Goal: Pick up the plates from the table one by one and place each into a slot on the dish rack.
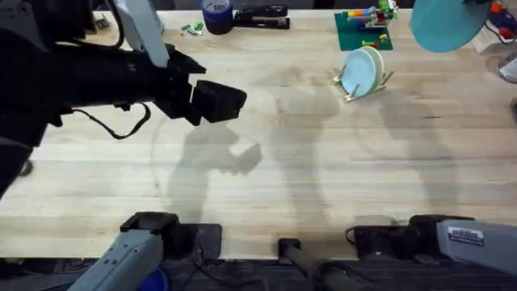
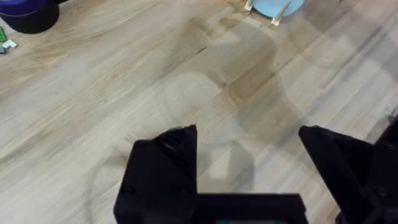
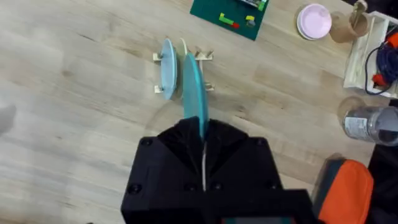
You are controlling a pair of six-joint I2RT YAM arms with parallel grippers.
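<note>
A turquoise plate (image 3: 193, 93) stands on edge in my right gripper (image 3: 203, 134), which is shut on its rim and holds it up in the air above the dish rack (image 3: 200, 57). From overhead the turquoise plate (image 1: 447, 24) shows large at the top right. The small wooden dish rack (image 1: 352, 93) holds a pale blue plate (image 1: 358, 73) and a cream plate (image 1: 376, 58), both on edge. My left gripper (image 2: 249, 155) hovers open over bare table (image 1: 323, 178), far left of the rack, with nothing between its fingers (image 2: 165, 165).
A green baseplate (image 1: 353, 31) with toy bricks lies behind the rack. A dark blue roll (image 1: 216, 14) and a black stapler (image 1: 260, 16) sit at the back. A pink lid (image 3: 314, 20), a bottle (image 3: 372, 124) and a white tray (image 3: 364, 53) stand to the right.
</note>
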